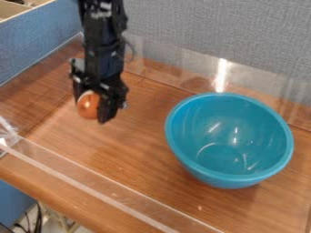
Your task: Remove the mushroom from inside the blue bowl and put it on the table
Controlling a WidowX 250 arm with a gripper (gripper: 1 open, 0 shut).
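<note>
While clamped between the black jaws of the gripper [95,103], the mushroom [89,104] hangs low over the left part of the table [158,191], well clear of the blue bowl [230,139], which sits empty at right. Pinched on the glossy reddish-brown cap, with the stem not discernible. Not clear from this single angle whether the toy already touches the wood or hovers just above it. Likely risks from here: a release from too high, letting the round cap bounce and roll toward the low clear acrylic wall [49,157] or back toward the bowl; a descent pressed too far, jamming the toy into the tabletop and squeezing it sideways out of the grip; or a smooth cap sticking briefly to one finger on opening and tipping over when let go. Safest read: a slow, short lowering before any parting of the jaws.
</note>
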